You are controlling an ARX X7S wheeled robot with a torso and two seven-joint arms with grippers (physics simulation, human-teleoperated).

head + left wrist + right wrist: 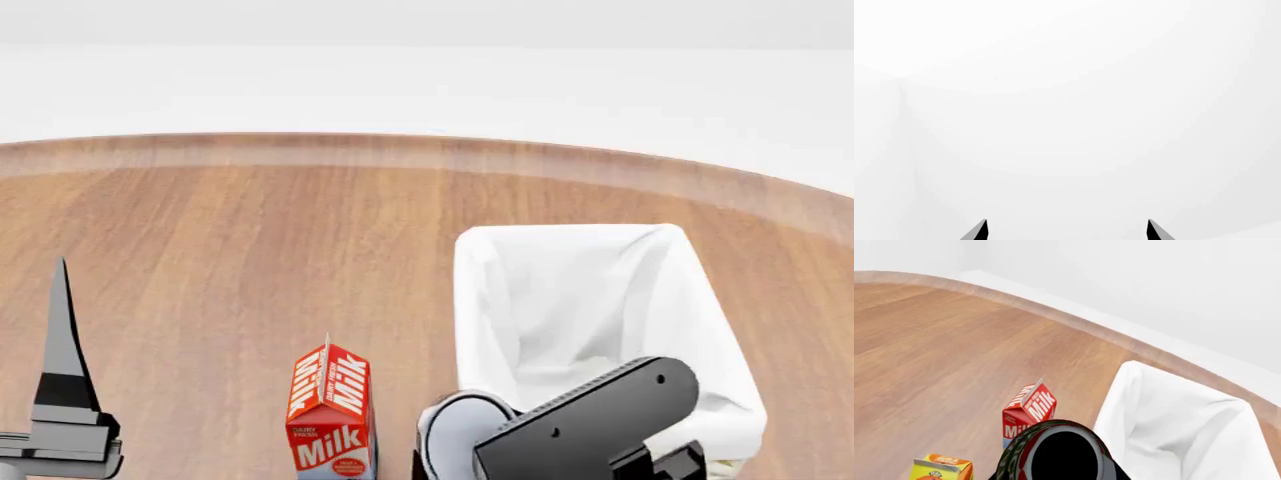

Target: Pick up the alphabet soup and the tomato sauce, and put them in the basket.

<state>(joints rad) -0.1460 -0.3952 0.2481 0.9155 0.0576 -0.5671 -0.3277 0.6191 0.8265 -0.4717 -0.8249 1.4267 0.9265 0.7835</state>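
Right tool (1057, 460) is gripping the tomato sauce (1054, 452), closed around it beside the basket (1167, 405), so it should, I judge, be carrying the can well over the cloth rim before letting go, clear of the milk carton (1029, 412).

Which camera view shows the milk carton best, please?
The head view shows the milk carton best: it stands upright on the table, left of the basket, nearly whole and facing the camera. The right wrist view shows it partly hidden behind the held can. The left wrist view shows only white.
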